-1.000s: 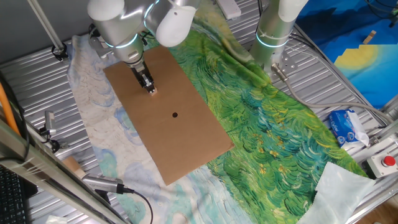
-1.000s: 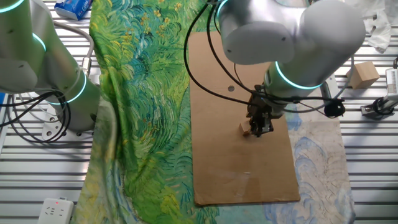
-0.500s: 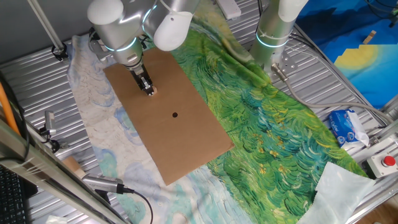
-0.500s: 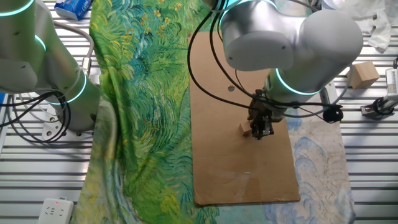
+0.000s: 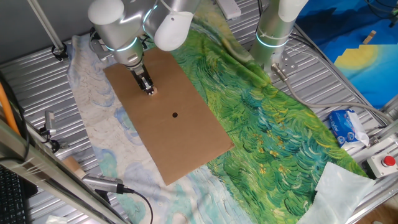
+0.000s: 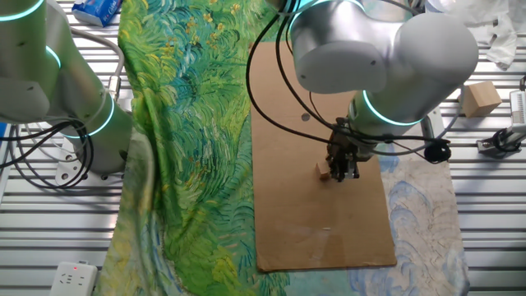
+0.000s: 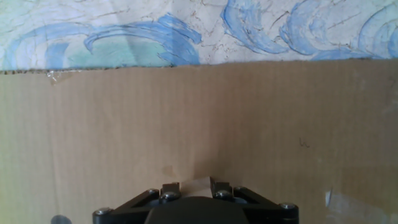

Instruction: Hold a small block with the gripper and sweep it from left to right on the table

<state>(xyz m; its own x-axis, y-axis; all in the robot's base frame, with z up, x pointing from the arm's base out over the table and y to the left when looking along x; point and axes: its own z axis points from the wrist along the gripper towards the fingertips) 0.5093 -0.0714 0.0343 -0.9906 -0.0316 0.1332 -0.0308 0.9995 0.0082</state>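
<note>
The small block (image 5: 153,91) is a tiny light-tan wooden cube resting on the brown cardboard sheet (image 5: 186,134), near its far left part. It also shows in the other fixed view (image 6: 323,171) and in the hand view (image 7: 194,187). My black gripper (image 5: 150,91) points down and is shut on the block, with a finger on each side of it, as the hand view (image 7: 194,188) shows. In the other fixed view the gripper (image 6: 341,173) stands just right of the block, partly hiding it.
A green swirl cloth (image 5: 273,124) lies right of the cardboard and a pale blue one (image 5: 93,118) under its left side. A second silver arm (image 5: 273,31) stands at the back. A larger wooden block (image 6: 479,99) sits on the ribbed metal table (image 6: 493,222).
The gripper has moved down slightly at the block on the cardboard; over the last half second nothing visibly moved.
</note>
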